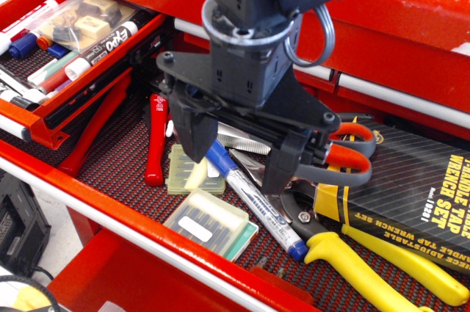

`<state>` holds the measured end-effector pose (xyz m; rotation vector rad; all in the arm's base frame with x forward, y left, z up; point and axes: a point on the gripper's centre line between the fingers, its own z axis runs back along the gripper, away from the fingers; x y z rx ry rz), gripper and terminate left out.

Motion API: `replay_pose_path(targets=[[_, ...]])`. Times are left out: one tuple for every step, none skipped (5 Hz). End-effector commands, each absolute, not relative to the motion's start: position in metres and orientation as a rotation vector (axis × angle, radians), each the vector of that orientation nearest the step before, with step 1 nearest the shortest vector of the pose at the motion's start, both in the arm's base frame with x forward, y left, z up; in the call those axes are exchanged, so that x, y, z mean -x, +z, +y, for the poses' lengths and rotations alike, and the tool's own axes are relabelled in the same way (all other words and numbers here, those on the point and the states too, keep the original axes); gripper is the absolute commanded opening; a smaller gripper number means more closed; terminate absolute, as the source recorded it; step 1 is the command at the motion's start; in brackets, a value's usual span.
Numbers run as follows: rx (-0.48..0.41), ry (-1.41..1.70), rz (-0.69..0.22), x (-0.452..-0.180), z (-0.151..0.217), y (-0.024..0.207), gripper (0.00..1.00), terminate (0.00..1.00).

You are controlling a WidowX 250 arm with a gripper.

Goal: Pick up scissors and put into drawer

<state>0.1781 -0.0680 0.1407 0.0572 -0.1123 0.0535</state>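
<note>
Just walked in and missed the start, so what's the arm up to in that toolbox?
A black robot pincer hangs open low over the wide red drawer with the red-black mesh liner, its fingers straddling a blue-capped marker and the silver blades of the large grey-handled scissors. Nothing is gripped yet. The scissors lie among yellow-handled snips. The shallow red drawer at upper left stands open, holding markers.
</note>
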Motion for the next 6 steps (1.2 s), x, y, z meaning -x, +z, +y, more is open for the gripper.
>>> replay_pose_path(targets=[[-0.057,0.054,-0.112,-0.178,-0.068,0.141,1.0,0.0],[-0.095,-0.201,-0.075,-0.188,-0.063,0.141,1.0,0.0],[-0.125,-0.455,-0.041,-0.203,-0.055,0.143,1.0,0.0],[-0.104,-0.707,-0.01,-0.225,-0.042,0.143,1.0,0.0],[-0.124,-0.958,-0.009,-0.24,-0.038,0.138,1.0,0.0],[-0.06,-1.208,-0.016,-0.255,-0.032,0.134,1.0,0.0]])
